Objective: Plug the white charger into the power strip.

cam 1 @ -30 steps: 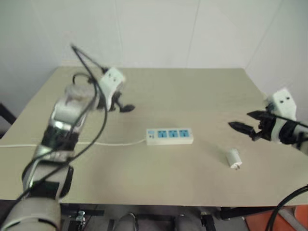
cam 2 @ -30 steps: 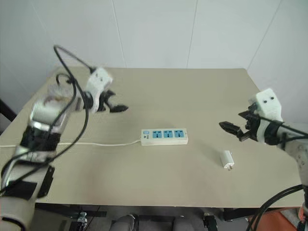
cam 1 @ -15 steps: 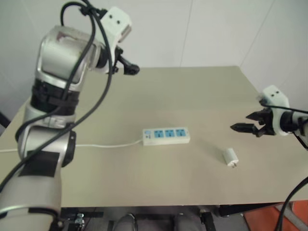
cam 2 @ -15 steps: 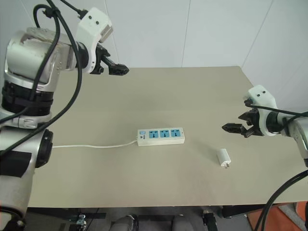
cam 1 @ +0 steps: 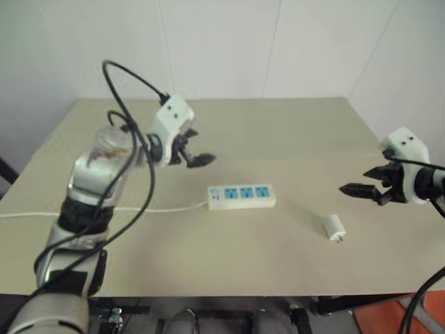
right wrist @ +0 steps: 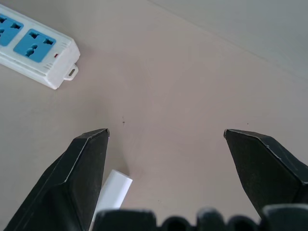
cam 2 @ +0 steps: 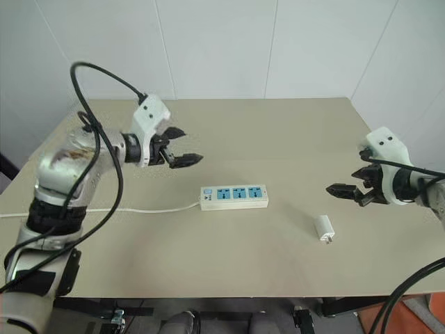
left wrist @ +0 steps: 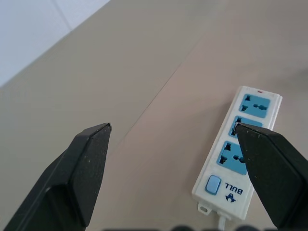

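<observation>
Looking down over the beige table (cam 1: 229, 278), I see the power strip (cam 1: 242, 196) lying flat near the middle, its three blue socket faces in a row and facing up, with its thin white cord (cam 1: 153, 208) trailing off toward my left side and past the table's edge. The white charger (cam 1: 334, 227) lies on its side on the bare tabletop, well apart from the strip, toward my right, with its short metal prongs pointing toward the near edge. Nothing lies between the charger and the strip; the stretch of table between them is plain. Behind the table stand pale wall panels (cam 2: 278, 49).

My left gripper (cam 1: 197, 154) hangs above the table, just behind the cord end of the strip, its two black fingers spread wide and holding nothing. From my left wrist, the strip appears between those fingers, one fingertip (left wrist: 269, 159) overlapping the middle socket in the view. A black cable (cam 1: 128, 80) loops over my left arm.

My right gripper (cam 1: 366, 189) hovers above the table behind the charger, jaws also wide and empty. From my right wrist, the charger peeks in beside one finger (right wrist: 84, 173), and the strip's far end shows a small hanging tab.

On the strip's cord end, beside a blue switch (left wrist: 212, 185), I can read "BULL" with a small logo next to it.
</observation>
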Controlling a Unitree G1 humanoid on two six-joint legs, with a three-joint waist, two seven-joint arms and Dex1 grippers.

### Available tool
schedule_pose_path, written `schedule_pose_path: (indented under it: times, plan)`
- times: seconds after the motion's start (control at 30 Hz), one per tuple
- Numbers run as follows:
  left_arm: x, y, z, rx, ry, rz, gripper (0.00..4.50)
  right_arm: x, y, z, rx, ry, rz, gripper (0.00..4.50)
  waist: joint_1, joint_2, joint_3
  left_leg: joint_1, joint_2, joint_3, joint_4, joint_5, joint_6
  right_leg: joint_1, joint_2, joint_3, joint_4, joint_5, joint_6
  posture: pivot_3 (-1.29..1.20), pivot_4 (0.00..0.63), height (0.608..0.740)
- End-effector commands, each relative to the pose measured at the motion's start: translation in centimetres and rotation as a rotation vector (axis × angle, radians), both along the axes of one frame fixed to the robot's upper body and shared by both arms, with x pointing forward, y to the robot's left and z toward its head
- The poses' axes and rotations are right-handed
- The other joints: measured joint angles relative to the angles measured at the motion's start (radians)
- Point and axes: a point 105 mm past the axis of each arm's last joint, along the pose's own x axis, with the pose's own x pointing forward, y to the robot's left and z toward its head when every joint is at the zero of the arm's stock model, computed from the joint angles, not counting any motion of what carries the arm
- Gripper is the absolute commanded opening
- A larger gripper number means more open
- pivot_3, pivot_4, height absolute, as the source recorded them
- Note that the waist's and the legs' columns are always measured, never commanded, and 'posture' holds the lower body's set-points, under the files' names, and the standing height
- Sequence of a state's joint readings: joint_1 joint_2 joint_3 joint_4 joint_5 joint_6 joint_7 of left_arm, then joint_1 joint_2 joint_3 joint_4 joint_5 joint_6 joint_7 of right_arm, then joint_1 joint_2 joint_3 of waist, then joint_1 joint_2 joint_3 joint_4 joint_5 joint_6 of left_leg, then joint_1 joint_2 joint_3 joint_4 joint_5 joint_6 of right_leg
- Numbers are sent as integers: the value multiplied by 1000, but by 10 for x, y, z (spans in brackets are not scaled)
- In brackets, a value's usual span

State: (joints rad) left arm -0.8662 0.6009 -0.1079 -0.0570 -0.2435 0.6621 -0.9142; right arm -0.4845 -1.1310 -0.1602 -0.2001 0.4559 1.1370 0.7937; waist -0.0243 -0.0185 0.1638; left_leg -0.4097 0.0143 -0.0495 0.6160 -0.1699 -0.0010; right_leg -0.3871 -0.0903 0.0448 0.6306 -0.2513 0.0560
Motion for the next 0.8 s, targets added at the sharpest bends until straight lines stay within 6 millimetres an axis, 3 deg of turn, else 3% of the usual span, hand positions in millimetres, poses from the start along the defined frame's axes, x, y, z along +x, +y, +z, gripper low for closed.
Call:
schedule_pose_path:
  times: [0.03,0.27,0.37,0.63,0.8]
  plan:
    - [-3,3,-11,-62,-101,-160,4451,-6,11,13,6,-88,9,4500,5,0,0,0,0,0,0,0,0,0,0,0,0,0,0,0,150,740]
    - [1,32,-57,-244,66,-360,4451,-23,29,4,16,-145,14,4500,14,0,0,-3,0,-1,2,0,1,-1,0,-1,0,0,0,0,150,740]
    - [5,38,-65,-385,24,-395,4451,-31,34,1,21,-167,4,4500,18,0,0,-3,0,-1,2,0,1,0,0,-2,0,0,0,0,150,740]
    - [15,24,-96,-360,140,-422,4451,-42,30,3,-1,-212,-66,4500,20,0,0,-7,-1,-2,9,-2,4,0,0,-3,0,1,1,0,150,740]
    - [24,13,-110,-293,162,-346,4451,-50,34,4,-4,-232,-78,4500,19,0,-1,-6,-1,-3,9,-2,4,0,0,-3,1,1,2,0,150,740]
